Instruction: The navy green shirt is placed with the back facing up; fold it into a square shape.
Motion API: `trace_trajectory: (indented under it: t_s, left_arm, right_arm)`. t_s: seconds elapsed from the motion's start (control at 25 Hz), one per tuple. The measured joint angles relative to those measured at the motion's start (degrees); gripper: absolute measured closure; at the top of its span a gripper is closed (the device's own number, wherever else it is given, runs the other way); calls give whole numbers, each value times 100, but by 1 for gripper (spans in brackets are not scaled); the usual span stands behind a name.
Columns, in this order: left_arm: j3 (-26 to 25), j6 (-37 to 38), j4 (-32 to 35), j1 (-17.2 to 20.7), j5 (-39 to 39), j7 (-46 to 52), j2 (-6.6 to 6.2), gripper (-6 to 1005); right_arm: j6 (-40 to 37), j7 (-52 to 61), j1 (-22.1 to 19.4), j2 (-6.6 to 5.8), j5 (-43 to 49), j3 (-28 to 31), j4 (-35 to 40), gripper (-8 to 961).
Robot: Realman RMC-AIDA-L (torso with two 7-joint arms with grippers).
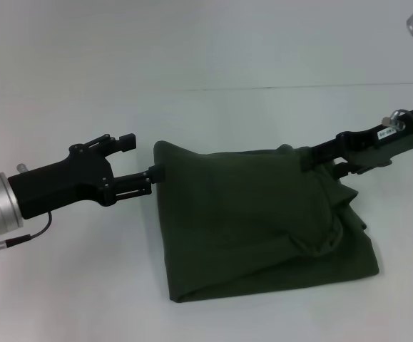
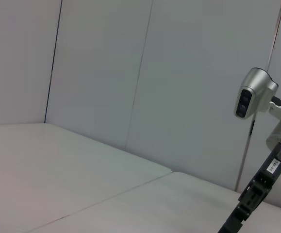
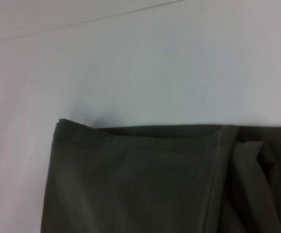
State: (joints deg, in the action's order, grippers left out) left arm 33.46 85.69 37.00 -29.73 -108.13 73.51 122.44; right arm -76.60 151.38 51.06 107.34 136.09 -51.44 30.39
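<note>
Dark olive-green knit shirt [image 1: 256, 224] lies folded on the white counter [image 1: 78, 285], its far corners near the open left end effector [image 1: 155, 173] and right end effector [image 1: 309, 160].

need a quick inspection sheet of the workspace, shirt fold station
surface: plain white table, a thin seam line across the far side.
job's things: navy green shirt lies folded into a rough rectangle, rumpled on the robot's right side.
clutter: nothing seen.
grippers: left claw at the shirt's far left corner; right claw at the far right corner; both are open.
cables: a thin cable loops by the left wrist.
surroundings: pale wall panels behind the table.
</note>
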Motion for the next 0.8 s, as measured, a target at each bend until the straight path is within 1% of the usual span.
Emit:
trace_trajectory:
  t_s: [0.24, 0.44, 0.6, 0.72, 0.8]
  left_arm:
    - [21, -57, -9, -6, -5, -3, -1, 93]
    - [28, -55, -9, -6, -6, 3, -2, 93]
    - [29, -56, -9, -6, 7, 15, -1, 93]
    - [26, -34, -10, -6, 14, 24, -1, 93]
    - [21, -22, -9, -6, 20, 27, -2, 93]
  right_arm:
    - [328, -58, 65, 116, 3, -299, -12, 128]
    - [459, -211, 127, 216, 5, -434, -10, 133]
    - [637, -319, 138, 281, 7, -733, -12, 136]
    - [850, -335, 141, 303, 161, -952, -12, 139]
    - [965, -355, 141, 341, 338, -998, 13, 141]
